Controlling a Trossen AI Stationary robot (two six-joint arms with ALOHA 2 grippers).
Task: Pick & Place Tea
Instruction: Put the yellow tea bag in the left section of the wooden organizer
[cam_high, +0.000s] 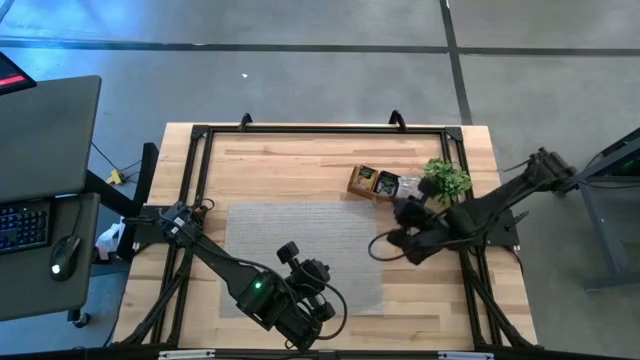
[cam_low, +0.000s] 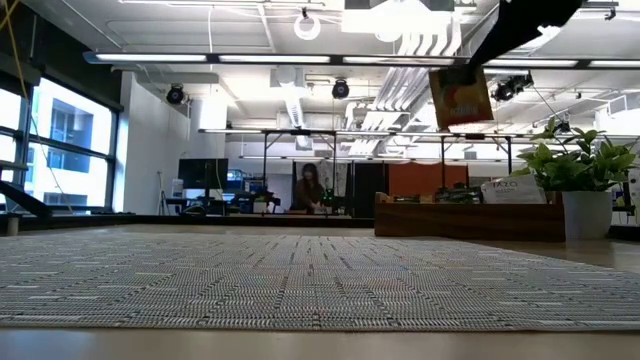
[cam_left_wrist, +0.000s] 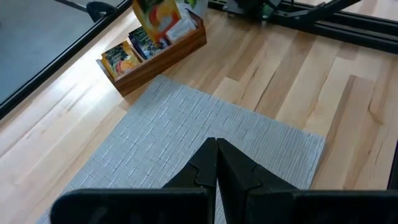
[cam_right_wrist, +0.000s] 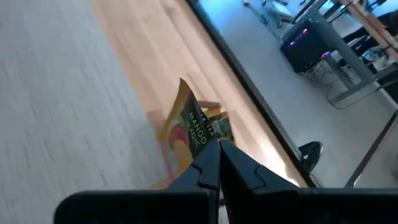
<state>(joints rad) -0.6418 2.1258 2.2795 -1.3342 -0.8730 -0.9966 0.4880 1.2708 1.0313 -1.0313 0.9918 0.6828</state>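
Right claw (cam_right_wrist: 219, 149): clenched on an orange tea sachet (cam_right_wrist: 189, 127), which is gripped by one edge and held lifted clear of the worktop (cam_high: 300, 160); in the low view the sachet (cam_low: 460, 98) is seen hanging in the air above the tray.
Right arm: reached in from the worktop's right edge, with its claw (cam_high: 395, 240) placed over the right border of the mat, near the tray.
Held sachet: orange, with a fruit print; its lettering cannot be fully read.
Remaining tea (cam_left_wrist: 134, 50): stood on edge in the long wooden tray (cam_high: 380, 184), where orange and dark packets are seen side by side; a white labelled packet (cam_low: 513, 189) is seen at the tray's plant end.
Tray: laid on the bare wood towards the worktop's far right corner, just beyond the mat's far right corner.
Plant (cam_high: 445, 178): a small green one in a pale pot, set just beside the tray's right end.
Mat (cam_high: 300, 250): grey woven, spread over the middle of the worktop.
Left claw (cam_left_wrist: 216, 163): clenched, with nothing between its fingers.
Left arm: parked over the near edge of the worktop, pointed across the mat towards the tray.
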